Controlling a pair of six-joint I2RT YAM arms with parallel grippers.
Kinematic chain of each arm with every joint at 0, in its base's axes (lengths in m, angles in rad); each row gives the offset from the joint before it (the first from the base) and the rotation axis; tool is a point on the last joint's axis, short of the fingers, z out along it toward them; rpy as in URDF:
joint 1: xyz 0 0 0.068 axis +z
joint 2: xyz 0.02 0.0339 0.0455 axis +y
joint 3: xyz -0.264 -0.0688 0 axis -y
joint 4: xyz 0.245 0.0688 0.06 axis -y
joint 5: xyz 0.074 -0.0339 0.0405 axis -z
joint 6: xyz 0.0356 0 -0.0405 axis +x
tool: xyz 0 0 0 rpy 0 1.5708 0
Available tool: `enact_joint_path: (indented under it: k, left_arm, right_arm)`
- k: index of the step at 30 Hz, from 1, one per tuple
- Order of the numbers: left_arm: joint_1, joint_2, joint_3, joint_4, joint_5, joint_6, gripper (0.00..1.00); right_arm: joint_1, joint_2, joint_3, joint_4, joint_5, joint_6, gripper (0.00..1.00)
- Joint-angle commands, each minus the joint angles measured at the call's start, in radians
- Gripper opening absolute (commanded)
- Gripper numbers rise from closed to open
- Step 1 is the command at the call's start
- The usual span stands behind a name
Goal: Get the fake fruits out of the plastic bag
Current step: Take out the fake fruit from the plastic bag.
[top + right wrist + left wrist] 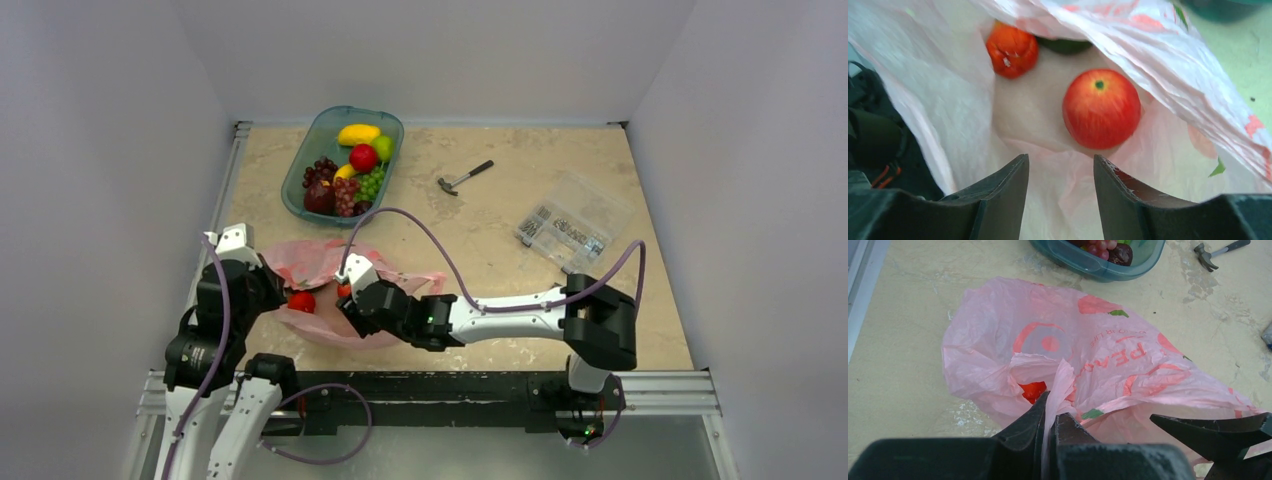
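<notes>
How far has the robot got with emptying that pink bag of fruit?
Several fruits already lie in the teal tray, so part of the job looks done. In hand: the left end effector pinches the edge of the plastic bag, and the right end effector, open and holding nothing, sits at its mouth. Left: a red apple, an orange-red fruit and a dark green thing lie inside.

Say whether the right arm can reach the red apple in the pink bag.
Probably yes: the right claw is open inside the pink plastic bag, the round red fake apple lies uncovered ahead, and the left claw pinches the bag's edge.
</notes>
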Motion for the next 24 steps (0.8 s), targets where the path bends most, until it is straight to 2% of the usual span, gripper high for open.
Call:
enact_joint_path:
  k: [1, 10, 24]
  left_arm:
    - [0.001, 0.012, -0.002, 0.039, 0.015, 0.008, 0.0]
    - [0.001, 0.015, -0.004, 0.042, 0.024, 0.01, 0.0]
    - [0.006, 0.014, -0.005, 0.046, 0.026, 0.009, 0.0]
  right_arm:
    - [0.002, 0.027, 0.076, 0.044, -0.024, -0.047, 0.5]
    - [0.002, 0.136, 0.194, 0.021, 0.086, -0.022, 0.57]
    - [-0.006, 0.232, 0.238, -0.021, 0.204, -0.111, 0.8]
